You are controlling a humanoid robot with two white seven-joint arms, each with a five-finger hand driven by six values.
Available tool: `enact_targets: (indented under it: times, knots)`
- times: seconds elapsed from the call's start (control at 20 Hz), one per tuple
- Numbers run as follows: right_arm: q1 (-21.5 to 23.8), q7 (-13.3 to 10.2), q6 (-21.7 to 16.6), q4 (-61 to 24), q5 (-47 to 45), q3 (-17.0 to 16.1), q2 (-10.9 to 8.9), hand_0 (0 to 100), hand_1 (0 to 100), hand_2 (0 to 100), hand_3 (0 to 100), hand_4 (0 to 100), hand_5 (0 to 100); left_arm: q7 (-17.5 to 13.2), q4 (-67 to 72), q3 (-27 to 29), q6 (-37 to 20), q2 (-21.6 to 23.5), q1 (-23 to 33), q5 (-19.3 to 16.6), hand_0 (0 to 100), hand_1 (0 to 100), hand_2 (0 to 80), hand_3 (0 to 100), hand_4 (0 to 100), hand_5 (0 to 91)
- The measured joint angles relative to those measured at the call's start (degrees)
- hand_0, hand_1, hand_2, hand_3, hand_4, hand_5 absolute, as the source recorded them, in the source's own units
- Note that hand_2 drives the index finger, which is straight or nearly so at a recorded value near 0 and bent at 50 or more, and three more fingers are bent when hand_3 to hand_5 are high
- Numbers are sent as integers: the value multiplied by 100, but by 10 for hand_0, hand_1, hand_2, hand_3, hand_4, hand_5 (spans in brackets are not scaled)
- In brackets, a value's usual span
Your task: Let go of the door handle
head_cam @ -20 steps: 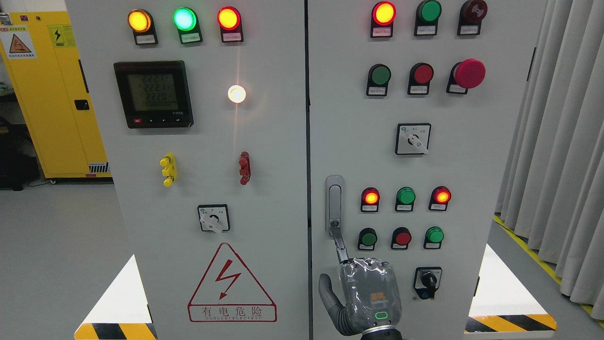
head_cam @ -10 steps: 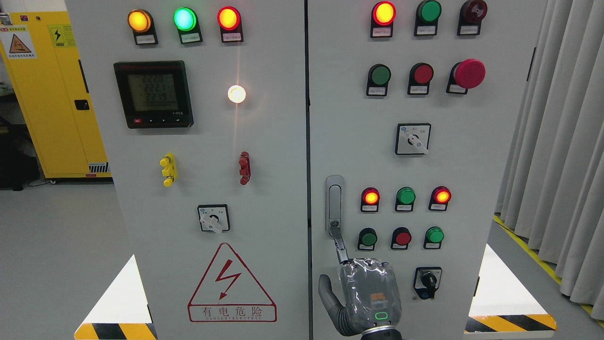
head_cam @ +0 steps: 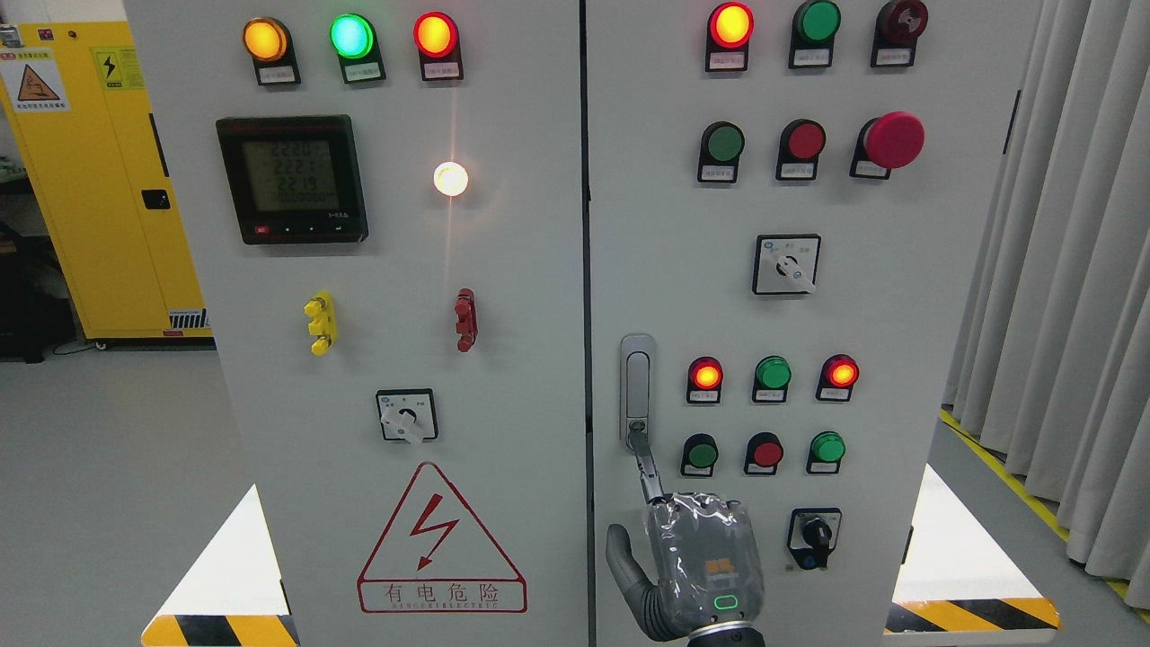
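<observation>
Grey right hand (head_cam: 703, 566), fingers (head_cam: 649, 469) round the door handle (head_cam: 637, 391) beside red lamp (head_cam: 706, 375)

Painted sheet metal, glossy plastic, brushed handle, film-wrapped hand.

The cabinet door (head_cam: 862, 323) looks like smooth, matt grey painted metal. The door handle (head_cam: 637, 388) near its left edge has a satiny silver metallic finish, with a darker metal lever (head_cam: 647, 469) hanging from its lower end. The indicator lamps (head_cam: 773, 372) and the red mushroom button (head_cam: 893, 140) are glossy plastic. The meter (head_cam: 292, 180) has a shiny black bezel. The right hand (head_cam: 692, 562) is wrapped in crinkled clear film over grey, with a dark rubbery-looking thumb. The curtain (head_cam: 1069, 270) is soft pleated cloth; the yellow cabinet (head_cam: 99, 198) is glossy painted metal.
</observation>
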Motion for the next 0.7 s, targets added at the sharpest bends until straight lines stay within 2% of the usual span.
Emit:
enact_targets:
  times: [0.7]
  knots:
    - [49, 46, 0, -7, -1, 4, -1, 607, 449, 137, 1000, 1000, 1000, 0, 0, 0, 0, 0, 0, 0, 120, 556, 0, 0, 0, 0]
